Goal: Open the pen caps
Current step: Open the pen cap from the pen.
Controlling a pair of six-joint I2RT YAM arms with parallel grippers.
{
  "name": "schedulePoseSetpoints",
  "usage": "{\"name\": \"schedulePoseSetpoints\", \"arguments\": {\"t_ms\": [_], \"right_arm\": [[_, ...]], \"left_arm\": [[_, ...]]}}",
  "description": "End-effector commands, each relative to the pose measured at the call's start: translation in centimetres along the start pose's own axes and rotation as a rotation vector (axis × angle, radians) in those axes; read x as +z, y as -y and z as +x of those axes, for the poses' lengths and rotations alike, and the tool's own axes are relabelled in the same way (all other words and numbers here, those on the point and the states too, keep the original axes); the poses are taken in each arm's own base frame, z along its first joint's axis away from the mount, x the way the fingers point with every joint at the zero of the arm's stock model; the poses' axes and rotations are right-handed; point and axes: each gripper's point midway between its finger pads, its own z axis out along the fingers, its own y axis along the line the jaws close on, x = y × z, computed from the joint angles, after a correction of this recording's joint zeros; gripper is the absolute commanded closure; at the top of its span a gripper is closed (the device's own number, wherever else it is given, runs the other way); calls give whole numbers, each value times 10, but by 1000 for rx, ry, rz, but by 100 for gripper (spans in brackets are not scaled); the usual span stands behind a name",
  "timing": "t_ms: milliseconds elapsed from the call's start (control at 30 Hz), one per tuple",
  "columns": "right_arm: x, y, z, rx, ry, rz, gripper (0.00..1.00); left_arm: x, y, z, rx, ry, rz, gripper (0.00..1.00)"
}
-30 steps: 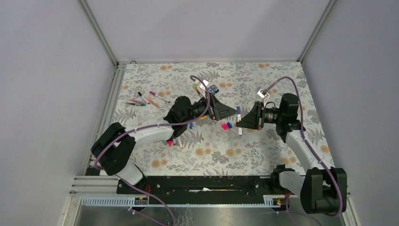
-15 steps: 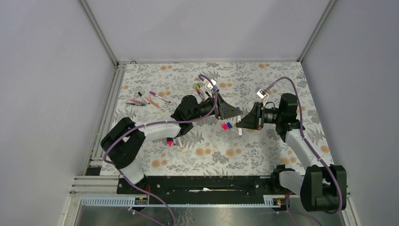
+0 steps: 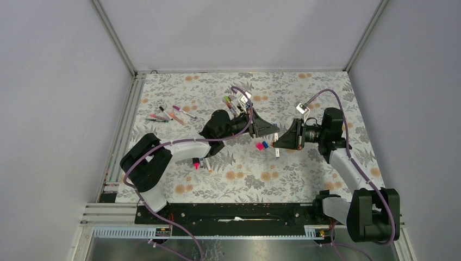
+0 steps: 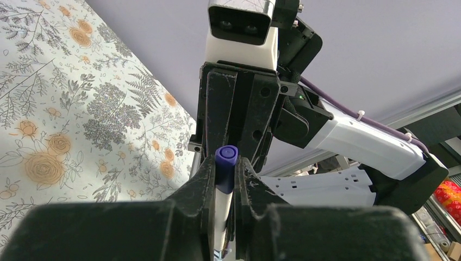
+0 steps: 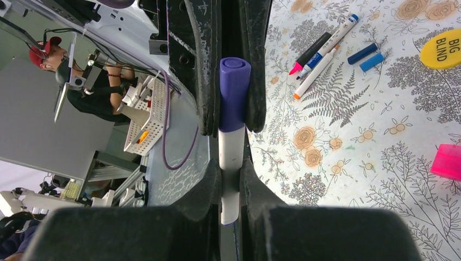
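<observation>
Pinching the purple cap [image 5: 234,92] from either side, the left gripper [image 4: 225,164] has its fingers pressed in on the capped end of a white-barrelled pen [image 5: 230,155]. The cap is seated on the barrel, not off. The right gripper [image 5: 231,173] is clamped on the white barrel just below the cap, so both grippers meet nose to nose on the one pen. The spot is over the table [image 3: 304,98], a little toward 3 o'clock of its centre. In the top view the bare barrel end pokes out toward 6 o'clock beneath the gripper tips; the capped end shows just past the left gripper's tips, toward 12 o'clock. Just at 9 o'clock of that barrel end a pink cap [image 3: 259,145] and a blue cap [image 3: 265,144] lie side by side on the floral cloth. Further toward 8 o'clock, by the left forearm, the right wrist view shows a pink-tipped black highlighter [image 5: 309,54], an uncapped blue pen [image 5: 332,37] and an orange-tipped pen [image 5: 315,73] lying close together and roughly parallel. Near them are a loose dark-blue cap [image 5: 362,53], a light-blue cap [image 5: 372,62] touching or almost touching it, and a yellow disc [image 5: 441,48] lettered BIG BLIND. A scatter of pens [image 3: 168,115] lies at 10 o'clock near the table's edge. A smaller bunch of pens [image 3: 232,102] lies at 12 o'clock behind the left wrist.
</observation>
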Motion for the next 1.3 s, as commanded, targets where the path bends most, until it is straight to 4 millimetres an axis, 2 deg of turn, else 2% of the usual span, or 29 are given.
{"name": "schedulePoseSetpoints", "arguments": {"t_ms": [0, 267, 433, 600, 800, 1100, 1267], "right_arm": [[2, 0, 7, -17, -16, -25, 100], [3, 0, 25, 26, -36, -46, 100], [6, 2, 33, 53, -49, -53, 100], [8, 4, 34, 77, -59, -58, 100], [10, 5, 36, 104, -66, -61, 100], [12, 5, 40, 119, -75, -63, 100], [13, 5, 41, 124, -79, -64, 100]], "left_arm": [[5, 58, -59, 123, 156, 158, 100], [-5, 77, -144, 231, 365, 191, 100], [-12, 87, -178, 290, 462, 190, 100], [-16, 99, -198, 372, 527, 184, 100], [-25, 112, -213, 457, 597, 174, 100], [-55, 131, -252, 505, 706, 188, 100], [-58, 137, -263, 506, 732, 190, 100]]}}
